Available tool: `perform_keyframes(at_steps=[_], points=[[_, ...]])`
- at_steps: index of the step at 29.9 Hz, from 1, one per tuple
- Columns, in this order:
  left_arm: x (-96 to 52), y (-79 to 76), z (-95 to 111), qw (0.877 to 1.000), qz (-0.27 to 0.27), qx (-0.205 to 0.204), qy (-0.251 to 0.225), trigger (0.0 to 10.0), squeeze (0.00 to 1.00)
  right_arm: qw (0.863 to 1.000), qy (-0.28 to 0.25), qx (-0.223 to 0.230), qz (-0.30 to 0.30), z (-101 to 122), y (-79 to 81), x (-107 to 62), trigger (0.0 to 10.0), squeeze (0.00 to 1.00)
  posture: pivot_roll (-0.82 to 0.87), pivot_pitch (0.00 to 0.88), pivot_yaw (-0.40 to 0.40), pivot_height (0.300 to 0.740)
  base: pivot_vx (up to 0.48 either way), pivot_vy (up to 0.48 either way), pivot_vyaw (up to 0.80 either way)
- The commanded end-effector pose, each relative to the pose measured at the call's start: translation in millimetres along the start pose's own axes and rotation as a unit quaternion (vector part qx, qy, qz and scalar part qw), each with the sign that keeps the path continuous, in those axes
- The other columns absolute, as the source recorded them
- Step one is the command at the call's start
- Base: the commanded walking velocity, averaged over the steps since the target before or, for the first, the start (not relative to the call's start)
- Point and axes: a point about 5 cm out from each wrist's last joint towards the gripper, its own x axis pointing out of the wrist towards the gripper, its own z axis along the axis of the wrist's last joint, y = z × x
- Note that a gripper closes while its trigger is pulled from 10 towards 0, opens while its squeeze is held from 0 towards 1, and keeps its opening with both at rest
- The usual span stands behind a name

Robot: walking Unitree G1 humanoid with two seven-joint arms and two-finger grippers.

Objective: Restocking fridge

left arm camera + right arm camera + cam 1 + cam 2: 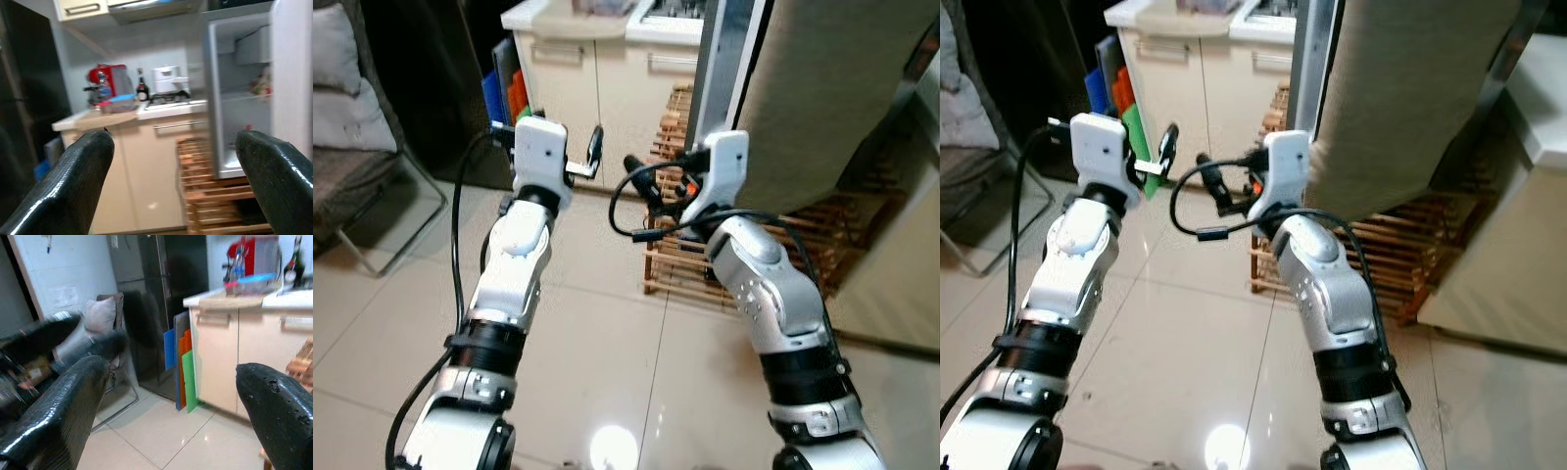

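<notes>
Two silver arms reach forward over the pale tiled floor (597,323), each with nothing in its grip. On the left, a chair (357,147) with cushions stands by the dark wall. The left gripper (171,161) is spread wide, fingers apart, aimed at the counter (98,117) and the fridge. The right gripper (171,401) is likewise spread and bare. Behind them stand coloured boards (1121,98), a cabinet (578,78) and a wooden rack (783,245). The fridge (244,93) stands open on the right.
</notes>
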Motion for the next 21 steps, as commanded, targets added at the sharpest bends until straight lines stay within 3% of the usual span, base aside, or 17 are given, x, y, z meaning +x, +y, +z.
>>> perform_keyframes(at_steps=[1, 8, 21], points=[[2.0, -3.4, 2.6, 1.000, -0.006, -0.002, 0.000, 10.0, 0.00, 1.000, -0.012, -0.017, -0.005, 8.3, -1.9, -0.8, 10.0, 0.00, -0.26, 0.031, 0.037, 0.740, 0.480, 0.000, 0.00], [1.6, -9.7, 1.7, 1.000, -0.020, -0.012, 0.003, 10.0, 0.00, 0.999, -0.015, -0.032, -0.014, 10.3, -2.0, -0.2, 10.0, 0.00, -0.26, 0.031, 0.044, 0.740, 0.480, 0.000, 0.00], [6.2, -6.4, 3.8, 0.999, -0.047, -0.013, 0.008, 10.0, 0.00, 0.999, -0.019, -0.030, -0.026, 8.9, -3.0, 2.7, 10.0, 0.00, -0.26, 0.025, 0.071, 0.740, 0.477, 0.000, 0.00]])
